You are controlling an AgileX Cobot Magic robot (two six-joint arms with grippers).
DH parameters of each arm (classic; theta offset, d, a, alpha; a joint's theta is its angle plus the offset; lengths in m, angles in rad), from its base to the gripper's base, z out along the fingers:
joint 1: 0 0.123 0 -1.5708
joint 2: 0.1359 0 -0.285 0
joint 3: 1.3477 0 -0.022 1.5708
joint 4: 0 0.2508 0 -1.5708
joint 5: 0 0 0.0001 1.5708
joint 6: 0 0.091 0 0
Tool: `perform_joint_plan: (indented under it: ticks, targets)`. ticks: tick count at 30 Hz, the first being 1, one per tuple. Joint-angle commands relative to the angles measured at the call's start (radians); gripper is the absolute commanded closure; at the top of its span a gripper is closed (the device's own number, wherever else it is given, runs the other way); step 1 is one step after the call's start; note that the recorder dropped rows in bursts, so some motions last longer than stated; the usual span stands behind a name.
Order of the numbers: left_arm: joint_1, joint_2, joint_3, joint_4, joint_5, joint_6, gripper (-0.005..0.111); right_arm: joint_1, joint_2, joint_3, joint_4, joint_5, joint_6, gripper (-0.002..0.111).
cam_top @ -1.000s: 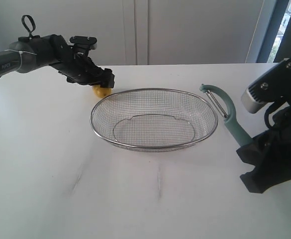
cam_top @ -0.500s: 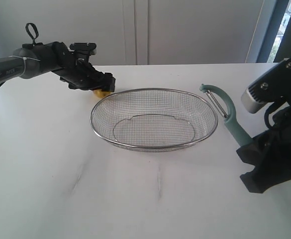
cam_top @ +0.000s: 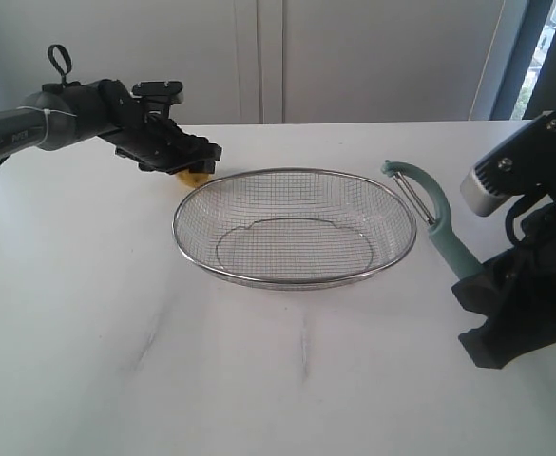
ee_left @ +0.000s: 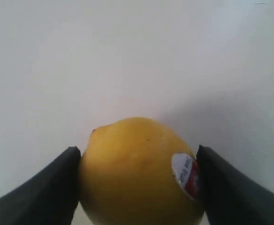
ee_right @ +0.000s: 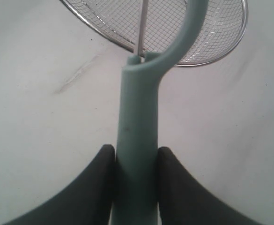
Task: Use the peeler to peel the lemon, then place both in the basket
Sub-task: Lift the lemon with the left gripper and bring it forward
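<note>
The yellow lemon (cam_top: 198, 177) lies on the white table just behind the basket's left rim, mostly hidden under my left gripper (cam_top: 193, 161). In the left wrist view the lemon (ee_left: 137, 173), sticker to one side, fills the gap of the left gripper (ee_left: 137, 151), and both black fingers press its sides. At the right, my right gripper (cam_top: 471, 281) is shut on the handle of the teal peeler (cam_top: 438, 224), held upright with its head by the basket's right rim. The handle (ee_right: 137, 117) sits tight between the right gripper's (ee_right: 136, 154) fingers. The wire basket (cam_top: 292, 282) is mid-table.
The basket's rim (ee_right: 207, 61) lies just beyond the peeler's head in the right wrist view. White cabinet doors (cam_top: 258, 57) stand behind the table. The right arm's dark body (cam_top: 529, 304) fills the right edge.
My left gripper has dropped slightly lower over the lemon and its fingers have closed in on the fruit. The right arm and peeler have not moved.
</note>
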Motion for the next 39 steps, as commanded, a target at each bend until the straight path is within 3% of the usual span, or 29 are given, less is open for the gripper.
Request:
perform_joint_plan:
  ticks: [1,8,17,21,27,31,39]
  targets:
    - [0.012,-0.04,-0.017,0.02,0.088,0.01,0.107,-0.006,-0.006,0.002,0.003,-0.015,0.001,0.108]
    - [0.041,-0.138,-0.017,0.092,0.252,0.033,0.107,-0.006,-0.006,0.002,0.003,-0.015,0.001,0.108]
    - [0.058,-0.229,-0.014,0.117,0.613,0.159,0.107,-0.006,-0.006,0.002,0.003,-0.015,0.001,0.108]
    - [0.058,-0.303,0.036,0.121,0.649,0.163,0.107,-0.006,-0.006,0.002,0.003,-0.015,0.001,0.108]
    - [0.058,-0.459,0.219,0.145,0.649,0.213,0.107,-0.006,-0.006,0.002,0.003,-0.015,0.001,0.108]
    - [0.058,-0.605,0.432,0.133,0.592,0.258,0.107,-0.006,-0.006,0.002,0.003,-0.015,0.001,0.108]
    - [0.058,-0.951,0.831,-0.192,0.443,0.551,0.107,-0.006,-0.006,0.002,0.003,-0.015,0.001,0.108]
